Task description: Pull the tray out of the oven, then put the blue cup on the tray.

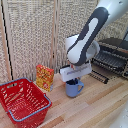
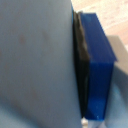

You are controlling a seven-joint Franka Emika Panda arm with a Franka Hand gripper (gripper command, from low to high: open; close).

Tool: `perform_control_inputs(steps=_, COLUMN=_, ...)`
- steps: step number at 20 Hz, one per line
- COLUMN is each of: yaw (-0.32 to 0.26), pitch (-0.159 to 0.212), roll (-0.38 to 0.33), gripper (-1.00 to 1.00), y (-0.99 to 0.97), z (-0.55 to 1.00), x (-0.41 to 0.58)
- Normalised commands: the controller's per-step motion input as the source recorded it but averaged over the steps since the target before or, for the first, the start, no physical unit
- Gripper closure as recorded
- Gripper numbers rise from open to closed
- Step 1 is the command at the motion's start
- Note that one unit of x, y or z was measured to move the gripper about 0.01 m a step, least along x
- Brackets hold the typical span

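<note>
Right now the gripper (image 1: 74,79) sits down over the cup (image 1: 73,88), fingers apparently clamped on its rim. Lift straight, then carry toward 2 o'clock, setting it level on the tray (image 1: 98,76).

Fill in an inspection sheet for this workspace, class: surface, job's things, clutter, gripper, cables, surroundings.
Surface: light wooden table.
Job's things: oven at the exterior view's right, door open; tray pulled out in front of it; blue cup upright on the table, not on the tray.
Clutter: red basket; orange box standing by the screen.
Gripper: gripper down at the cup's rim; the wrist view shows a pad against the blue wall, so apparently shut on it.
Cables: nothing seen.
Surroundings: folding lattice screen behind.
</note>
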Motion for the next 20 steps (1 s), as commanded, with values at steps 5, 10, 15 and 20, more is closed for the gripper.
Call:
perform_control_inputs(steps=5, yaw=-0.179, pitch=-0.047, roll=-0.099, gripper=1.00, y=0.00, z=0.35, x=0.511)
perform_control_inputs(steps=10, yaw=-0.125, pitch=-0.053, roll=-0.140, gripper=1.00, y=-0.02, z=0.49, x=0.586)
perform_control_inputs(steps=15, yaw=-0.082, pitch=0.000, roll=-0.107, gripper=1.00, y=-0.25, z=0.81, x=0.738)
perform_control_inputs(steps=20, yaw=-0.072, pitch=0.003, roll=-0.057, gripper=1.00, y=-0.45, z=0.91, x=0.754)
